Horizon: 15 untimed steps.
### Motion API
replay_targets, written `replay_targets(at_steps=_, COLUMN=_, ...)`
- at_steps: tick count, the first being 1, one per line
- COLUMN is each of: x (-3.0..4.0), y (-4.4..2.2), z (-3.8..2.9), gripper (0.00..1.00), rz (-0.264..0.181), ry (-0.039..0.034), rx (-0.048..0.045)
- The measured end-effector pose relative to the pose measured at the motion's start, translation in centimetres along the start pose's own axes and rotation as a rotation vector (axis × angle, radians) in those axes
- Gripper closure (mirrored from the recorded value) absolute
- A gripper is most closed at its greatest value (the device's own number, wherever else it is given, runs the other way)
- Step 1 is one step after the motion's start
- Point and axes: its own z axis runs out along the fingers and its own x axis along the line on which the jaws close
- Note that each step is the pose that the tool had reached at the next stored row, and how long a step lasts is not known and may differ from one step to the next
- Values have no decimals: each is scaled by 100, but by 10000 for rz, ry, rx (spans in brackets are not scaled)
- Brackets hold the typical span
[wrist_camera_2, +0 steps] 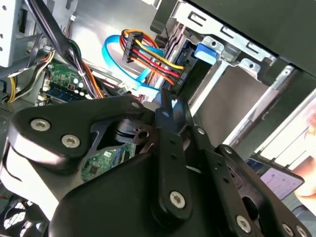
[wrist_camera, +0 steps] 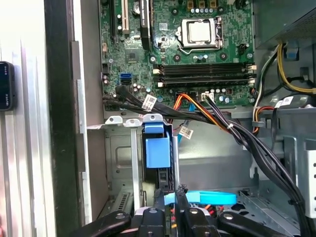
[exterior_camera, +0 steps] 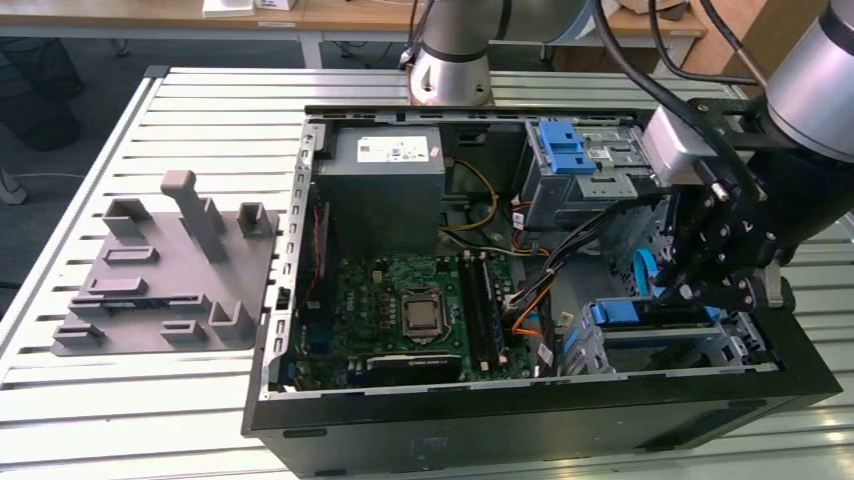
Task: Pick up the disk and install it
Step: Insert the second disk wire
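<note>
Black fingers of the gripper [wrist_camera: 170, 197] stand slightly open at the mouth of the lower drive cage [wrist_camera: 118, 163], with nothing visible between their tips in either wrist view. Just beyond them sits the disk [wrist_camera: 158, 150], its blue bracket upright between the metal rails of the cage; in the exterior view the same blue bracket [exterior_camera: 647, 312] lies low in the corner of the computer case [exterior_camera: 534, 425] nearest the gripper [exterior_camera: 694, 290]. It looks slotted in, though whether it is pushed fully home cannot be told, so a skewed push from the tips could jam the bracket against a rail or leave it half seated. The closer danger is wiring. A light-blue flat cable [wrist_camera: 207, 198] runs just beside the fingertips, and in the second wrist view the red, yellow and orange power leads [wrist_camera_2: 148, 52] end in a black plug right next to the gripper's tip [wrist_camera_2: 166, 103]. Any sideways drift or a lift at an angle could snag these, tug a plug loose or trap a lead between disk and cage. A thick black cable bundle [wrist_camera: 256, 148] drapes across the case a little further in and could catch on the gripper's wide linkage. Beyond it lies the green motherboard [wrist_camera: 197, 54], exposed to a scrape if the arm swings wide. Further off stand the grey power-supply box [exterior_camera: 387, 180], and well apart on the slatted table [exterior_camera: 200, 400], a grey fixture [exterior_camera: 167, 270].
</note>
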Motion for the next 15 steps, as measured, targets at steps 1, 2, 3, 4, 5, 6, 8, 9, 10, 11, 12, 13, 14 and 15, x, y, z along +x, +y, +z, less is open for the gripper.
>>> replay_targets(at_steps=1, x=-1, y=0, z=-23, gripper=76, rz=0, ry=0, rx=0)
replay_targets(at_steps=2, x=-1, y=0, z=-39, gripper=76, rz=0, ry=1, rx=0)
replay_targets(at_steps=3, x=-1, y=0, z=-45, gripper=76, rz=0, ry=0, rx=0)
replay_targets(at_steps=4, x=-1, y=0, z=-44, gripper=78, rz=0, ry=-3, rx=0)
replay_targets(at_steps=5, x=-1, y=0, z=-44, gripper=78, rz=0, ry=-4, rx=-1)
replay_targets(at_steps=6, x=-1, y=0, z=-44, gripper=84, rz=0, ry=-3, rx=0)
replay_targets(at_steps=8, x=-1, y=0, z=-47, gripper=84, rz=-1, ry=0, rx=0)
replay_targets(at_steps=9, x=-1, y=0, z=-47, gripper=89, rz=-1, ry=-1, rx=0)
replay_targets(at_steps=10, x=-1, y=0, z=-47, gripper=89, rz=0, ry=-1, rx=0)
replay_targets(at_steps=11, x=-1, y=0, z=-47, gripper=89, rz=-1, ry=0, rx=0)
replay_targets(at_steps=12, x=-1, y=0, z=-48, gripper=89, rz=-1, ry=0, rx=0)
replay_targets(at_steps=13, x=-1, y=0, z=-48, gripper=89, rz=-1, ry=-1, rx=0)
replay_targets(at_steps=14, x=-1, y=0, z=-48, gripper=89, rz=0, ry=-1, rx=0)
replay_targets(at_steps=15, x=-1, y=0, z=-49, gripper=89, rz=0, ry=-1, rx=0)
